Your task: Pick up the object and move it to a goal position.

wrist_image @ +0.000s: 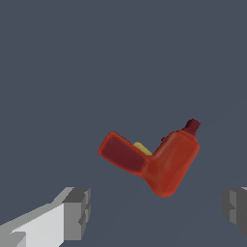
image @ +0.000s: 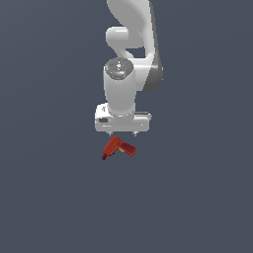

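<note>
Below the wide-open gripper [image: 122,133] lay the drill [image: 117,147], untouched, nose angled toward the exterior view's lower left, handle rightward.

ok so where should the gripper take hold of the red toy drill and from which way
Probably the red toy drill is best taken at its thick body just behind the dark nose tip, coming straight down from above. It lies flat, and the open gripper is wider than that part. The angled handle juts sideways, so avoid the elbow.
</note>
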